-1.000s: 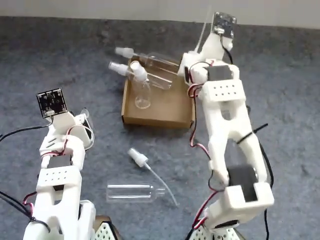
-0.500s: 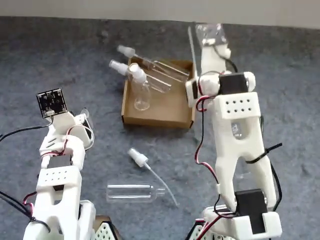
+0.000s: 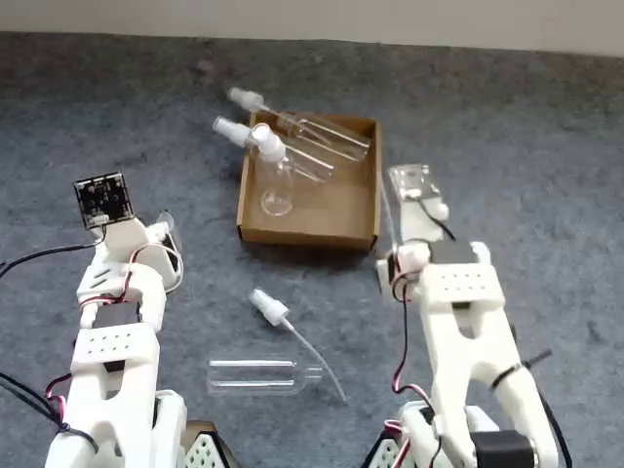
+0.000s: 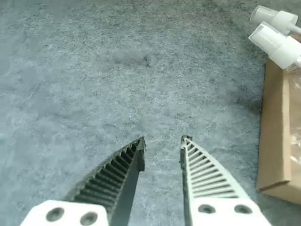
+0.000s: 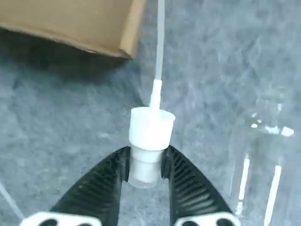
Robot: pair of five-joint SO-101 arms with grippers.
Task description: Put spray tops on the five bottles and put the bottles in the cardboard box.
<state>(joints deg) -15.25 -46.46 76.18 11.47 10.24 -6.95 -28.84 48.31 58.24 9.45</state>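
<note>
The cardboard box lies mid-table with three capped bottles in it: one along the far wall, one beside it, and one pointing nearer. Two of their white heads stick out past the box's far left corner. A bare clear bottle lies at the front, with a loose spray top just beyond it. My right gripper is shut on another spray top near the box's front right corner. My left gripper hangs open over bare carpet left of the box.
Grey carpet covers the whole table. A further clear bottle lies on the carpet close beside my right gripper. The box's left wall is a short way from my left gripper. The right arm's body covers the front right area.
My right arm has drawn back from the far side of the box to its front right corner, carrying the spray top. The left arm has not moved.
</note>
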